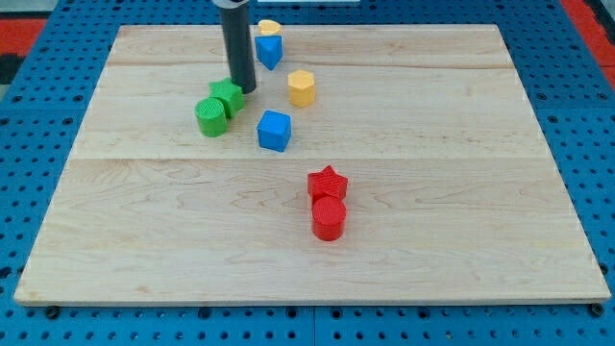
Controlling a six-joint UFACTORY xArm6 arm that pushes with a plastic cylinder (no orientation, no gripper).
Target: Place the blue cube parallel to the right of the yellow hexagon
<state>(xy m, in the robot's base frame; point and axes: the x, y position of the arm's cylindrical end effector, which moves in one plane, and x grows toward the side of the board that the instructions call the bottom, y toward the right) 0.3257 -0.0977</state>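
The blue cube (274,130) lies on the wooden board (432,192), below and left of the yellow hexagon (302,87). My tip (244,90) is at the upper right edge of a green star-shaped block (229,96), left of the yellow hexagon and above-left of the blue cube, apart from both. A gap separates the cube from the hexagon.
A green cylinder (211,117) touches the green star at its lower left. A second blue block (269,50) with a yellow block (268,28) behind it sits near the view's top. A red star (327,183) and a red cylinder (329,218) sit together below centre.
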